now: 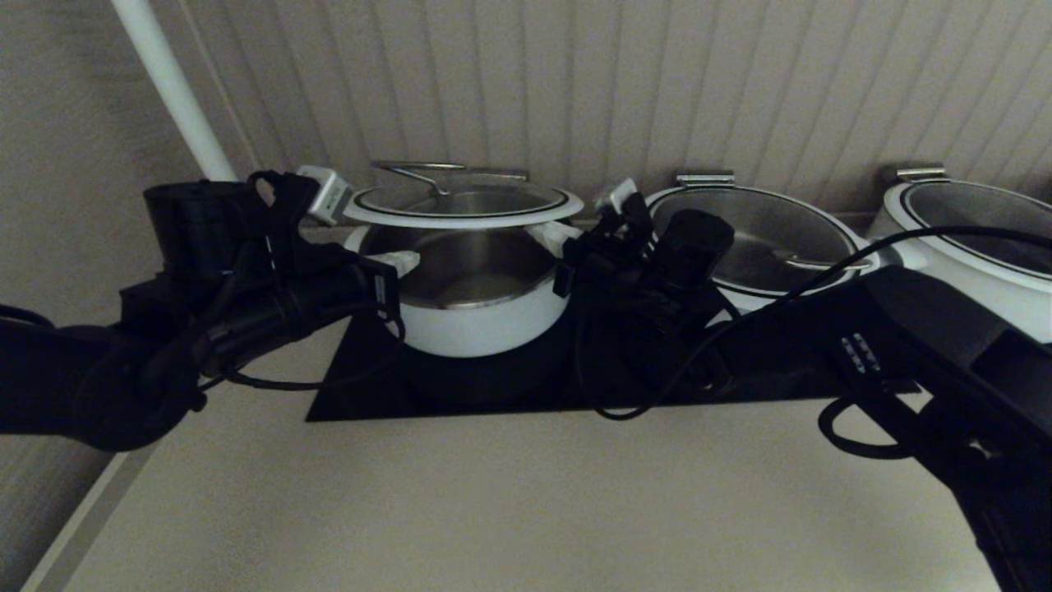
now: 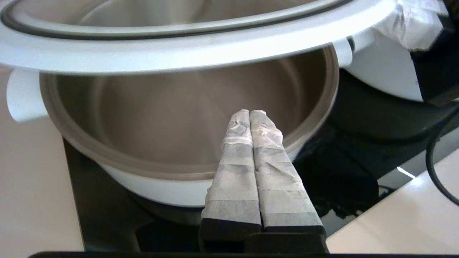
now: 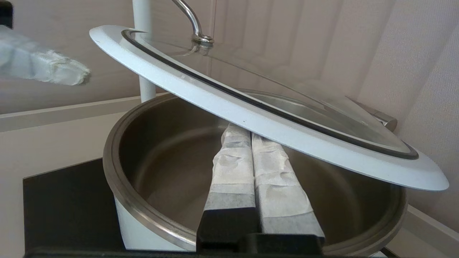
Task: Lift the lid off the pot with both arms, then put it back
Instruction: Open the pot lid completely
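Observation:
The pot (image 1: 481, 325) stands on the black hob, its steel inside open to view. The lid (image 1: 460, 215) hangs raised and slightly tilted above it, steel handle up. My right gripper (image 1: 549, 236) is shut; its taped fingers reach over the pot's right rim and lie under the lid's white rim (image 3: 272, 125), touching it. My left gripper (image 1: 401, 261) is shut, its tips (image 2: 250, 113) over the pot's left rim (image 2: 161, 186), a little below the lid (image 2: 200, 50) with a gap showing. In the right wrist view the right gripper (image 3: 247, 132) has its tips hidden under the lid, above the pot (image 3: 136, 229).
Two wider white pots with lids (image 1: 764, 238) (image 1: 970, 222) stand to the right along the ribbed wall. The black hob (image 1: 370, 395) lies on a beige counter. A white pole (image 1: 173, 90) rises at the back left. Loose black cables hang by the right arm.

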Available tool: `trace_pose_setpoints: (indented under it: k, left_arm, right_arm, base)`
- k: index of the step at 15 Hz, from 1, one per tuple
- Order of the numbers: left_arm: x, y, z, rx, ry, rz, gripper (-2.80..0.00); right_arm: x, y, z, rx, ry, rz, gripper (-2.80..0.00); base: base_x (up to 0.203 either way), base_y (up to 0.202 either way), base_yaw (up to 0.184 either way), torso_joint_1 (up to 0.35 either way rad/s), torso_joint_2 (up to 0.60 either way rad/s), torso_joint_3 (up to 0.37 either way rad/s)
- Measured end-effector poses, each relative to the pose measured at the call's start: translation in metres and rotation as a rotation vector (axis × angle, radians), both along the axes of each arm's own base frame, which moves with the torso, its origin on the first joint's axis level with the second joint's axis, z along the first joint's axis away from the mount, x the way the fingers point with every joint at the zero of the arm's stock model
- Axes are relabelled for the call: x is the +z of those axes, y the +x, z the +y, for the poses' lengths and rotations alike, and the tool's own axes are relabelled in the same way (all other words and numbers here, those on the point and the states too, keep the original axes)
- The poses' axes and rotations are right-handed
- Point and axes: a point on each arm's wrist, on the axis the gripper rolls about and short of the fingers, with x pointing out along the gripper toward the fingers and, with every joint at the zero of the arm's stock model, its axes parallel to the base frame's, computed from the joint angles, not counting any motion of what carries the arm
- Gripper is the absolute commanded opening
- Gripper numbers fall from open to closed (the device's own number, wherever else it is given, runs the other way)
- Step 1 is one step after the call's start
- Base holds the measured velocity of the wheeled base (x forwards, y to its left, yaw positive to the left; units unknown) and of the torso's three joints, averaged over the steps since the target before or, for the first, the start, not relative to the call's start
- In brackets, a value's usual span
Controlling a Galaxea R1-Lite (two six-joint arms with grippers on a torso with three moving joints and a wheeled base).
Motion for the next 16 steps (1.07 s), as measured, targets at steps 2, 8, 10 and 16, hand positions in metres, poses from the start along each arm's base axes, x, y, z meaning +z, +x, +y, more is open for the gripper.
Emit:
trace_pose_setpoints:
  k: [2, 8, 10, 16]
  left_arm:
    - [0.004, 0.004, -0.001, 0.015, -0.003, -0.016, -2.80]
    - [0.007, 0.008, -0.002, 0.018, -0.007, -0.029, -2.80]
    - [0.006, 0.010, -0.002, 0.019, -0.006, -0.028, -2.80]
    - [0.010, 0.018, -0.005, 0.021, -0.011, -0.043, -2.80]
  right_arm:
    - [0.000, 0.000, 0.000, 0.000, 0.000, 0.000, -2.80]
    - [0.000, -0.002, 0.003, 0.007, 0.000, -0.002, -2.80]
    - [0.000, -0.003, 0.004, 0.009, 0.000, -0.003, -2.80]
    - [0.000, -0.003, 0.004, 0.010, -0.001, -0.001, -2.80]
  base:
    - [0.000, 0.000, 0.000, 0.000, 0.00, 0.000]
    - [0.000, 0.000, 0.000, 0.000, 0.00, 0.000]
    - [0.000, 0.000, 0.000, 0.000, 0.00, 0.000]
    - [0.000, 0.000, 0.000, 0.000, 0.00, 0.000]
